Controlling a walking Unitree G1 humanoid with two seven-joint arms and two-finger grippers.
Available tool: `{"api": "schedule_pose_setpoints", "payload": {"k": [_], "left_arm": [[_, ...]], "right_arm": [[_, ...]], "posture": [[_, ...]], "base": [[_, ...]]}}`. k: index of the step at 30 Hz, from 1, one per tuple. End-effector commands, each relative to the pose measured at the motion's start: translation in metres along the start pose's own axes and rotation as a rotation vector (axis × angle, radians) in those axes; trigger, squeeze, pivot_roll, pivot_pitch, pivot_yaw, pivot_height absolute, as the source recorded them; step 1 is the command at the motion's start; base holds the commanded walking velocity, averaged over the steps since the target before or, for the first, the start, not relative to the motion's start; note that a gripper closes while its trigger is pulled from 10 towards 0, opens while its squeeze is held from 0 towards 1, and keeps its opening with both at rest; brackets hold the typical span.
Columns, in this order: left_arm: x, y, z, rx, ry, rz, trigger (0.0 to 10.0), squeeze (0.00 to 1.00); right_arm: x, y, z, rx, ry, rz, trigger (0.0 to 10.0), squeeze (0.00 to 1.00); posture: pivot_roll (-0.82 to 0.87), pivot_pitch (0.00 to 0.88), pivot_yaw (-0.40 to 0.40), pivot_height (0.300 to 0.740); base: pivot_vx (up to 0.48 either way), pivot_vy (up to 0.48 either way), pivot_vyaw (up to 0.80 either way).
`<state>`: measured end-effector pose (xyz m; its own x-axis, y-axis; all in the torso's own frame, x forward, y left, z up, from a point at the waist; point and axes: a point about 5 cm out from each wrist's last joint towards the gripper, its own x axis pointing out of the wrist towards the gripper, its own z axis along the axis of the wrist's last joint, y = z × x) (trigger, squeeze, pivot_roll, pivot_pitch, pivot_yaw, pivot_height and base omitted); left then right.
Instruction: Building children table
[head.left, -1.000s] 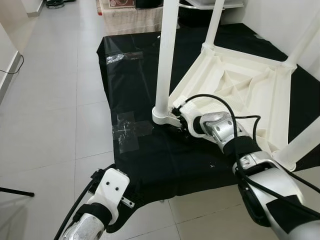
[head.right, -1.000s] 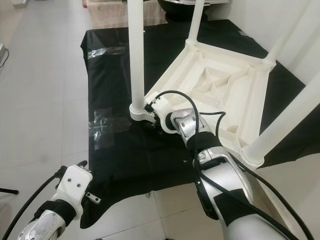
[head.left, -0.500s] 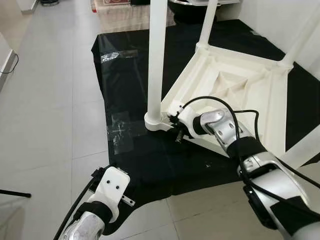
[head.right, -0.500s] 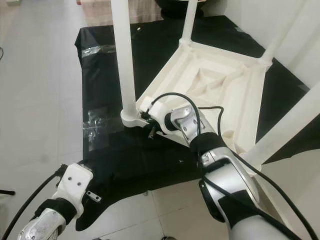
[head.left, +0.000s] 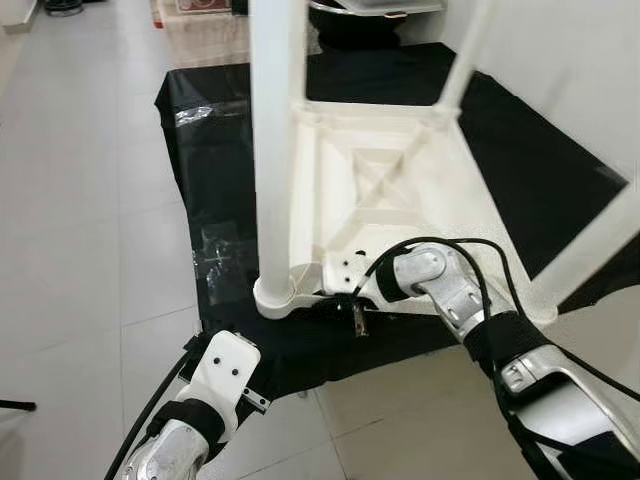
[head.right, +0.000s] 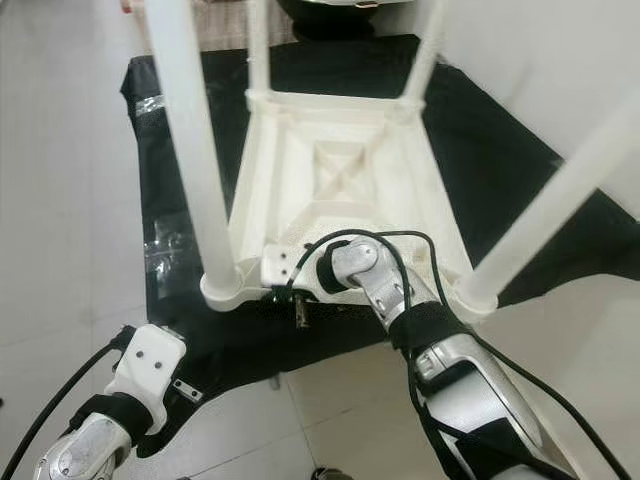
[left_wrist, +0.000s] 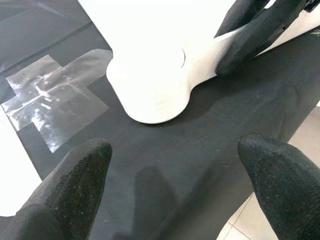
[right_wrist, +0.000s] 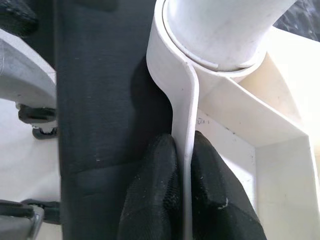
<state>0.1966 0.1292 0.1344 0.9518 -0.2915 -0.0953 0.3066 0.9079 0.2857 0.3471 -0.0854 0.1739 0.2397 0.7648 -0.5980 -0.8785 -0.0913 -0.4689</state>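
- Eye views: white children's table (head.left: 385, 195) lies upside down on a black cloth over a work table, legs up. Near leg (head.left: 275, 150) stands in its corner socket at about 9 o'clock from the right wrist.
- Right pincer (head.left: 345, 303) sits at the near apron rim (head.right: 285, 265), just beside that socket. Arm reaches forward, forearm angled toward 11 o'clock, wrist bent in and down, cable looped over it.
- Risk: the grip is on a thin edge only. If the arm pulls or turns the frame, I'd expect the rim to slip out or flex, and the cloth to bunch under it.
- Left arm low at 7 o'clock, left pincer (left_wrist: 175, 195) off the table.
- Left wrist view: its fingers (left_wrist: 75, 175) are spread wide, nothing between them, aimed at the socket foot (left_wrist: 150, 85) and a clear tape patch (left_wrist: 55, 100). Risk: moving forward, it could knock the leg or meet the right fingers.
- Right wrist view: both right fingers (right_wrist: 160, 200) clamped tight on the thin apron rim, one on each face.
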Motion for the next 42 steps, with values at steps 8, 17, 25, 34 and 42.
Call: {"api": "schedule_pose_setpoints", "payload": {"k": [8, 17, 25, 34, 42], "left_arm": [[-0.002, -0.001, -0.005, 0.001, 0.03, -0.011, 10.0, 0.0], [-0.002, -0.001, -0.005, -0.001, 0.032, -0.016, 10.0, 0.0], [-0.003, -0.001, -0.005, 0.001, 0.035, -0.013, 10.0, 0.0], [-0.003, -0.001, -0.005, -0.002, 0.036, -0.011, 10.0, 0.0], [-0.002, -0.001, -0.005, -0.006, 0.036, -0.01, 10.0, 0.0]], "right_arm": [[0.008, 0.005, 0.054, -0.271, -0.235, -0.004, 0.0, 0.0], [0.016, 0.005, 0.065, -0.395, -0.259, -0.006, 0.0, 0.0], [0.019, -0.011, 0.077, -0.485, -0.235, -0.116, 0.0, 0.0], [0.012, -0.03, 0.076, -0.571, -0.166, -0.258, 10.0, 0.0], [-0.01, -0.045, 0.057, -0.533, -0.085, -0.382, 10.0, 1.0]], "posture": [[0.06, 0.186, -0.04, 0.74], [0.06, 0.184, -0.041, 0.74], [0.07, 0.184, -0.042, 0.74], [0.07, 0.192, -0.041, 0.74], [0.06, 0.192, -0.041, 0.74]], "base": [[0.0, 0.0, 0.0], [0.0, 0.0, 0.0], [0.0, 0.0, 0.0], [0.0, 0.0, 0.0], [0.0, 0.0, 0.0]]}}
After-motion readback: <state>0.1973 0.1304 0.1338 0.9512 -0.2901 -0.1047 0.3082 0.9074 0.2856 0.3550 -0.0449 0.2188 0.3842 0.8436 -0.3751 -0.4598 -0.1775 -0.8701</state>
